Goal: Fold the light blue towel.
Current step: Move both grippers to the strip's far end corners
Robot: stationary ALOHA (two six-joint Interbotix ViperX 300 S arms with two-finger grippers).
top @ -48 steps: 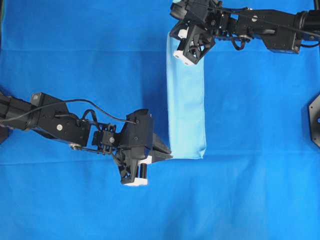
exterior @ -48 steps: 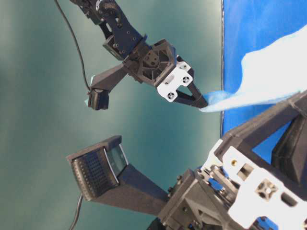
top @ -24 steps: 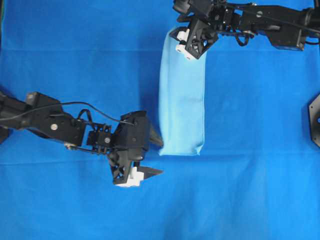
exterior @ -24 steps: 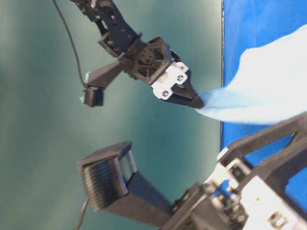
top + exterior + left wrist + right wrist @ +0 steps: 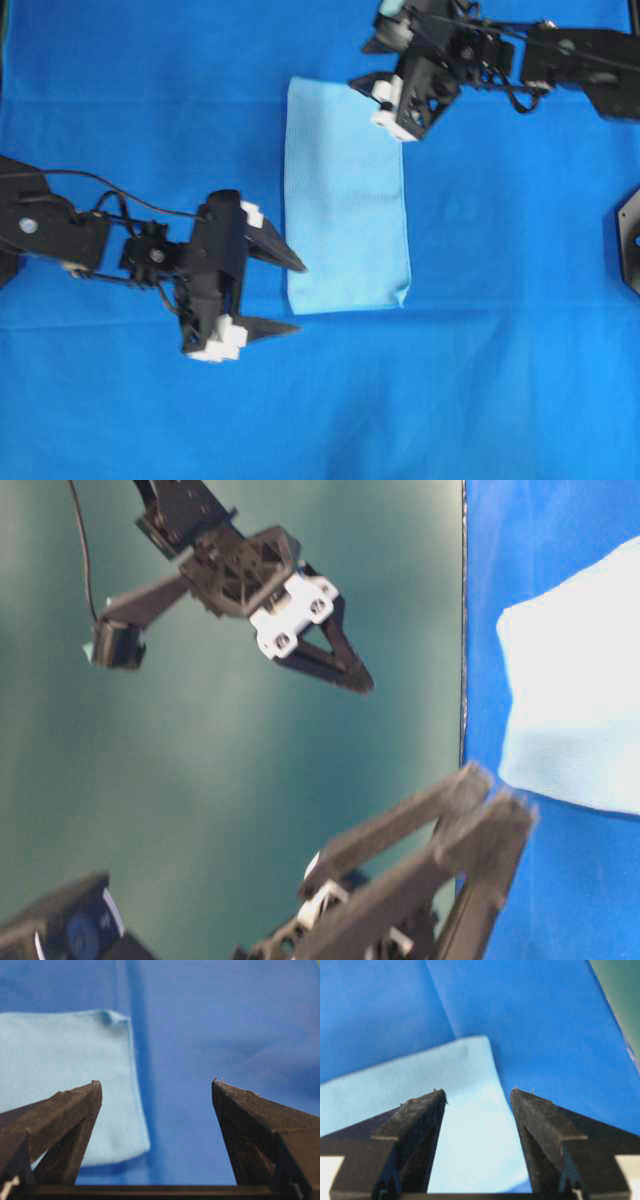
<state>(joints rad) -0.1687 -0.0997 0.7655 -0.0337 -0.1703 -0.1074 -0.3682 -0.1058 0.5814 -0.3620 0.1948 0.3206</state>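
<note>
The light blue towel (image 5: 345,195) lies flat on the table as a folded upright rectangle. My left gripper (image 5: 300,297) stands open just left of its near left corner, touching nothing. In the left wrist view the left gripper (image 5: 155,1083) is wide apart over bare tablecloth, with the towel (image 5: 60,1060) and its corner off to the left. My right gripper (image 5: 362,65) hovers open at the towel's far right corner. The right wrist view has the right gripper (image 5: 477,1092) spread above the towel (image 5: 465,1060), which lies loose below it. The table-level view shows the towel (image 5: 570,700) lying flat.
A royal-blue cloth (image 5: 500,380) covers the whole table. A black bracket (image 5: 630,240) juts in at the right edge. A thin cable (image 5: 130,195) loops above the left arm. Teal backdrop (image 5: 200,780) fills the table-level view behind the right gripper (image 5: 360,683).
Both grippers have opened and let go of the towel. It has dropped flat and now lies wider. The left gripper has drawn back leftward; the right one has shifted right.
</note>
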